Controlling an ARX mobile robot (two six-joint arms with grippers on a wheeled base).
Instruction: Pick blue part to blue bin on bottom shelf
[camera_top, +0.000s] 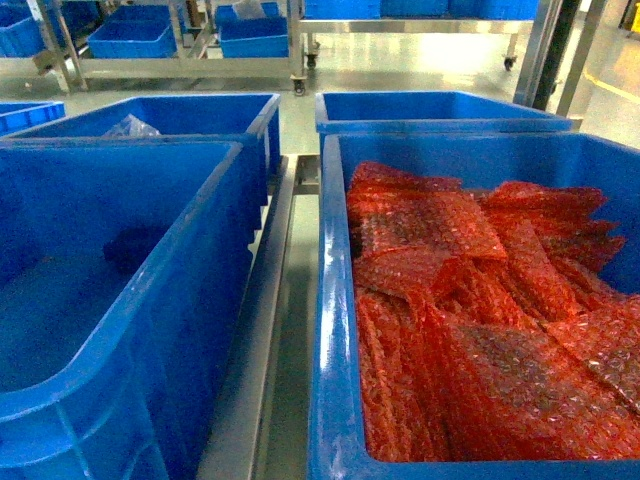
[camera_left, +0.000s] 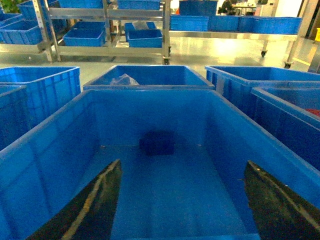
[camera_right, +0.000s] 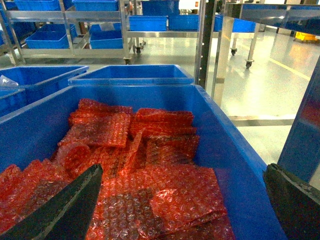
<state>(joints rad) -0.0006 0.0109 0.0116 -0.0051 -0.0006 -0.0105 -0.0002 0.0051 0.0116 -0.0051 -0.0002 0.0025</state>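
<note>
2 large blue bins fill the head view. Inside the left bin, a dark blue part lies on its floor by the far wall, beyond the spread left gripper. The right gripper, also spread, hovers over red bubble-wrap bags beside it.

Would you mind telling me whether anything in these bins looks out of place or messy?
Nothing looks damaged or spilled. The red bubble-wrap bags lie in a loose, overlapping heap in the right bin, and the left bin holds only one dark blue block.
</note>
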